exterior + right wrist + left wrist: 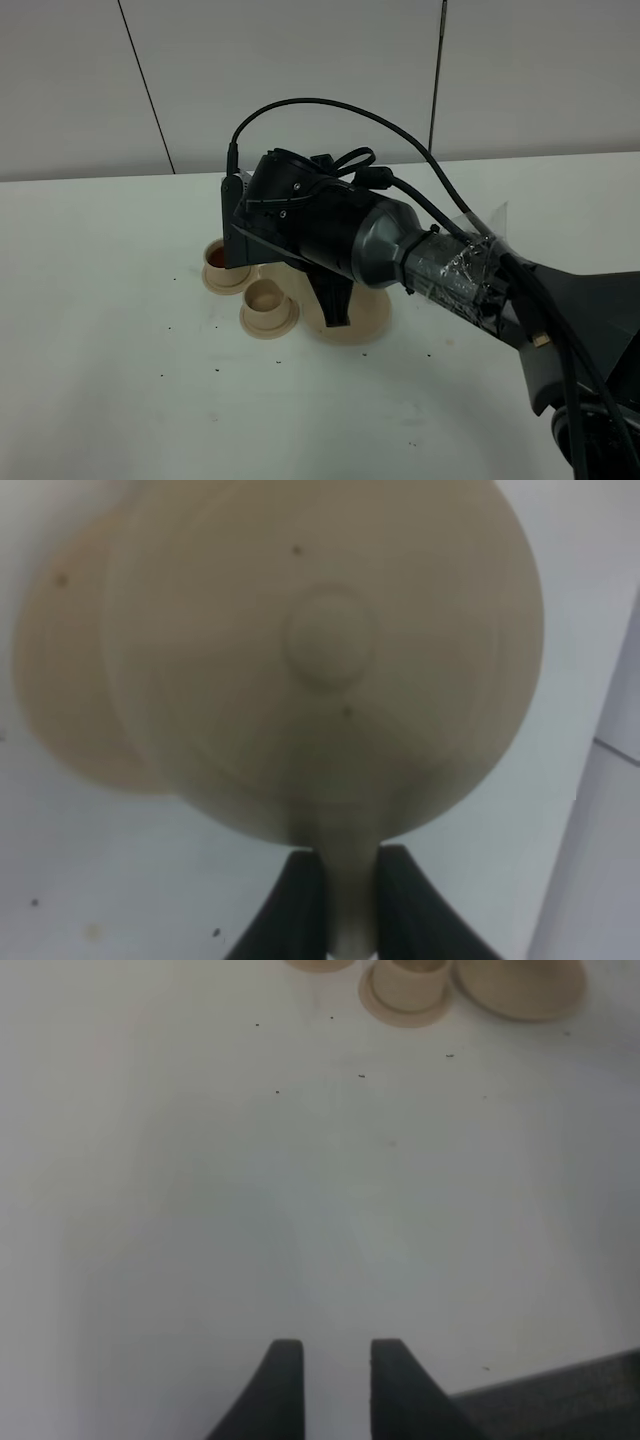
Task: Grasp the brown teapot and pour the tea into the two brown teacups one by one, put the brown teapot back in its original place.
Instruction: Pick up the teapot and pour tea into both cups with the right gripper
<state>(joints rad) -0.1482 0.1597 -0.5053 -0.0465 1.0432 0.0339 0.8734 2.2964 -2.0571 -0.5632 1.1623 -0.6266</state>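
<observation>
In the right wrist view the brown teapot [330, 640] is seen from above, with its lid knob in the middle. My right gripper [350, 870] is shut on its loop handle. The large saucer [55, 680] shows partly beneath it, offset to one side. In the high view my right arm's wrist hides the teapot, and the gripper [335, 300] hangs over the large saucer [368, 318]. Two brown teacups stand on small saucers to its left. The far one [222, 265] holds dark liquid, and the near one [267, 305] looks pale inside. My left gripper [337, 1360] is slightly open and empty over bare table.
The table [100, 380] is white with small dark specks. The left wrist view shows the near cup [408, 985] and the large saucer [520, 990] far ahead, and the table's dark edge [560, 1400] close by. A grey panelled wall stands behind the table.
</observation>
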